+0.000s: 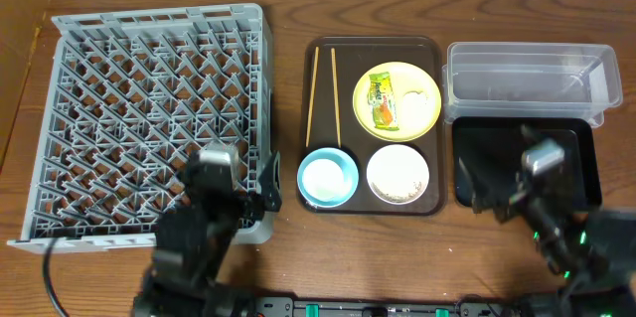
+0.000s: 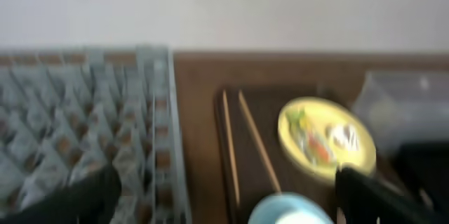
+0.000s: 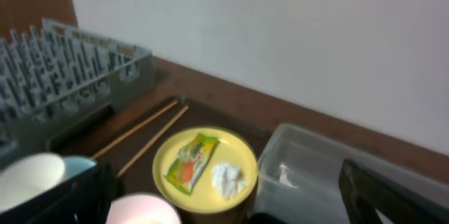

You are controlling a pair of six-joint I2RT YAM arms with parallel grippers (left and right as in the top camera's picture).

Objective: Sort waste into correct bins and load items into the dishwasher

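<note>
Left gripper [image 1: 231, 198] hovers over the front right corner of the grey dish rack [image 1: 149, 98], fingers spread wide apart and holding nothing. Right of the rack, a brown serving tray [image 1: 348, 54] carries the tableware. Two chopsticks [image 1: 313, 93] lie side by side along its left edge. In front of them sits a light blue bowl [image 1: 327, 178]. A yellow plate [image 1: 402, 74] occupies the rear right of the serving tray, with a snack wrapper [image 1: 380, 100] and a bit of crumpled white paper [image 1: 415, 101] lying on it. A white bowl [image 1: 393, 163] in front of the plate holds beige food scraps [image 1: 405, 194]. Further right, a clear tub [image 1: 527, 79] stands just behind a black tray [image 1: 581, 148]. Right gripper [image 3: 226, 175] hangs above the left part of the black tray, fingers likewise wide apart and empty
</note>
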